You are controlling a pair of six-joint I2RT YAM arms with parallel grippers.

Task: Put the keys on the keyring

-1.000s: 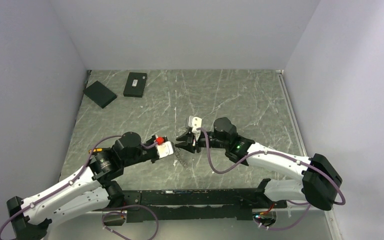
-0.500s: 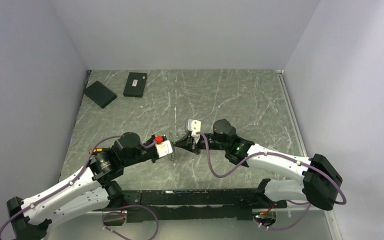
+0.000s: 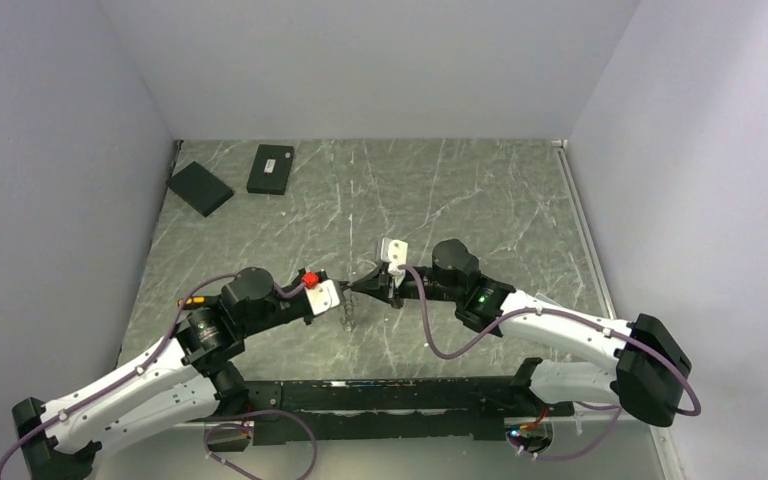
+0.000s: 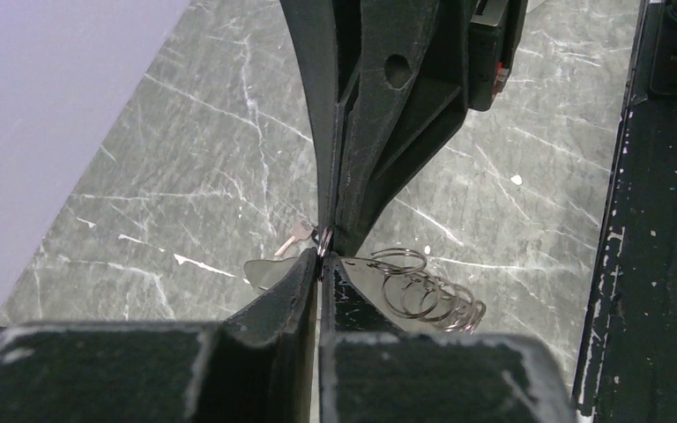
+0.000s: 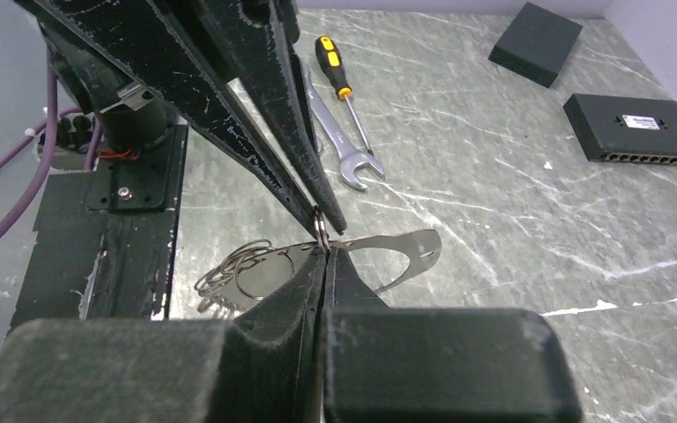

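Note:
A small steel keyring (image 4: 323,240) hangs above the table where both fingertip pairs meet. My left gripper (image 4: 321,257) is shut on it from one side. From the opposite side my right gripper (image 5: 324,249) is shut on the same keyring (image 5: 321,220). A bunch of several thin wire rings (image 4: 425,295) and a flat silver tag with a large cut-out (image 5: 405,251) dangle from it. One of the keys (image 4: 298,233) shows just behind the fingertips; other keys are hidden. In the top view the two grippers (image 3: 350,294) touch tip to tip, with the bunch (image 3: 349,318) below.
Two black boxes (image 3: 200,188) (image 3: 271,169) lie at the far left of the marbled table. A yellow-and-black screwdriver (image 5: 335,79) and a silver wrench (image 5: 339,141) lie near the left arm. The black mounting rail (image 3: 400,395) runs along the near edge.
My right gripper has shut, from open jaws, onto the ring at the left gripper's tips. The left gripper stayed shut and shifted slightly left with the hanging bunch.

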